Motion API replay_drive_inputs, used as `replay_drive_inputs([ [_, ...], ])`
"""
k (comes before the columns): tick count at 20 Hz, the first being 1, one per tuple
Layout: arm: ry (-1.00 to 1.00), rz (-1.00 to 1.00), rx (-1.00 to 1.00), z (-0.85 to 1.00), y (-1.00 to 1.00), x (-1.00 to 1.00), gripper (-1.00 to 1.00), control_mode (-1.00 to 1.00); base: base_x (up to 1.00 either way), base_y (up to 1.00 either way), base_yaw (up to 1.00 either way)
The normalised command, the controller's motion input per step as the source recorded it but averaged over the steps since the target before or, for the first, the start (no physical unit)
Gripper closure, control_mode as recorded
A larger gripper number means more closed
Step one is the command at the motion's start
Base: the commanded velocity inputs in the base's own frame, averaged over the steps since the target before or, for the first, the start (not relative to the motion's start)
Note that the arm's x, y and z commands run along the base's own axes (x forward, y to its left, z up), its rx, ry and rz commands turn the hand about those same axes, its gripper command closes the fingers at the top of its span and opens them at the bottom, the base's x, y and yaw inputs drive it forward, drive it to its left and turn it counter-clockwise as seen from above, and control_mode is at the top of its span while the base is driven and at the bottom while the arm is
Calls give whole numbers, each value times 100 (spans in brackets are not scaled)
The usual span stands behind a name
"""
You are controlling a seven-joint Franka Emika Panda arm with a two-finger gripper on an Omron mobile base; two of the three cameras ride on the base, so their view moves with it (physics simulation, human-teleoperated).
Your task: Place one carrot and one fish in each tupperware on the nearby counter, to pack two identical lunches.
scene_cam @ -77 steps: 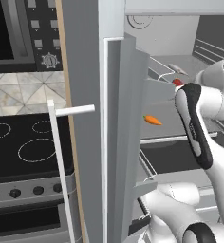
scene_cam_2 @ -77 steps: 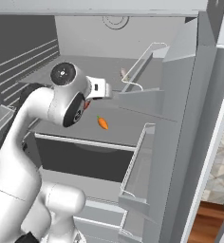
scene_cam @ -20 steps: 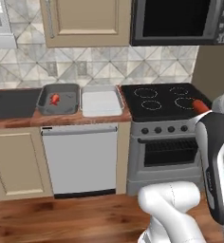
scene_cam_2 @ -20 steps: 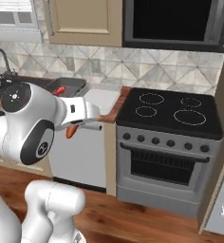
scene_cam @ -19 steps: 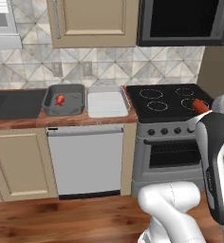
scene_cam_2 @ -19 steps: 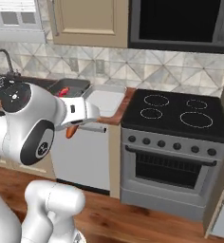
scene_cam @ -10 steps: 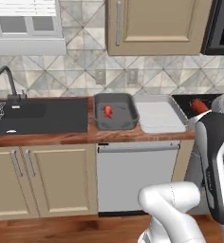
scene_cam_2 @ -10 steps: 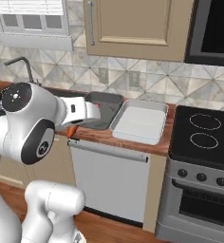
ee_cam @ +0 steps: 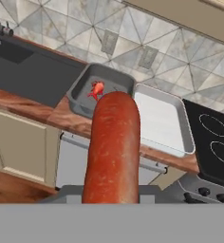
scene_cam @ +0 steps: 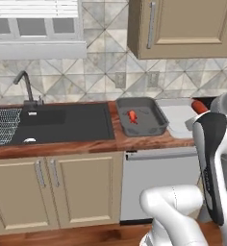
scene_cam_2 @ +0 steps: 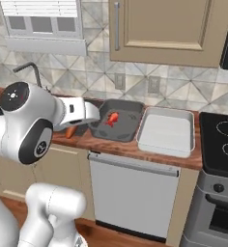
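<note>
- One red-orange carrot (ee_cam: 112, 149) sits clamped in the gripper (ee_cam: 111, 190): a smooth, blunt-ended cylinder with faint pale mottling, rising from the bottom of the hand view and covering the finger tips. In the right base view its orange end (scene_cam_2: 70, 131) pokes out below the white hand, in front of the counter edge; in the left base view a red tip (scene_cam: 198, 106) shows above the dark forearm.
- Dark grey tupperware (scene_cam_2: 127, 130): shallow rectangular tray, rounded corners, matt walls. It rests on the counter (scene_cam_2: 116, 142) between the sink and the light tray.
- One small red-orange fish (scene_cam_2: 112, 118) with fins and tail lies on the dark tray's floor, towards its back-left part in the hand view (ee_cam: 97, 89).
- Light grey-white tupperware (scene_cam_2: 166, 133): same shallow shape, pale smooth floor, just beside the dark tray on its stove side, nearly touching.
- Counter: reddish-brown polished wood with a glossy front edge, over beige panelled cabinets (scene_cam: 57, 192) with slim metal handles and a pale grey dishwasher front (scene_cam_2: 133, 193).
- Black sink basin (scene_cam: 57, 125) set into the counter, curved metal faucet (scene_cam: 24, 84) behind it, wire rack (scene_cam: 2, 129) at its far side.
- Black glass stovetop (scene_cam_2: 222, 142) with ring markings, beside the light tray.
- Backsplash of grey-beige diamond tiles with two wall outlets (ee_cam: 128, 50); beige wall cabinet (scene_cam_2: 164, 29) above, window with white blinds (scene_cam: 36, 19) over the sink.
- Floor: reddish wood boards (ee_cam: 14, 182).
</note>
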Motion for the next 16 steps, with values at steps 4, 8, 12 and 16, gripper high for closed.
replay_drive_inputs([
  [4,0,0,0,0,0,0,100,100,45,0,-26],
  [8,0,0,0,0,0,0,100,100,87,29,-20],
  [12,0,0,0,0,0,0,100,100,78,35,-9],
  [16,0,0,-1,-18,1,0,100,-100,12,24,0],
])
